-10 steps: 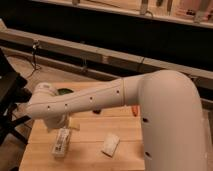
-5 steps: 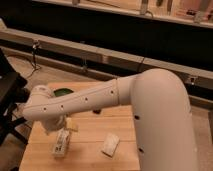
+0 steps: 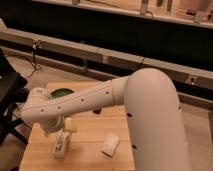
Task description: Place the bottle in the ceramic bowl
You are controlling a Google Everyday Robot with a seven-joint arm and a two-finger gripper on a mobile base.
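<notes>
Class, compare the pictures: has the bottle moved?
No. The bottle keeps its place beside the white packet; the gripper hangs just above it.

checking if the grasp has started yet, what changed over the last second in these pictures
The arm swung slightly left and lower, bringing the gripper down over the bottle. The gripper is open and has taken hold of nothing. The bottle, the ceramic bowl behind the arm and the white packet stayed where they were on the table.

Flat white packet [image 3: 110, 144] — perhaps paper — lies on wooden table [image 3: 85, 161].
</notes>
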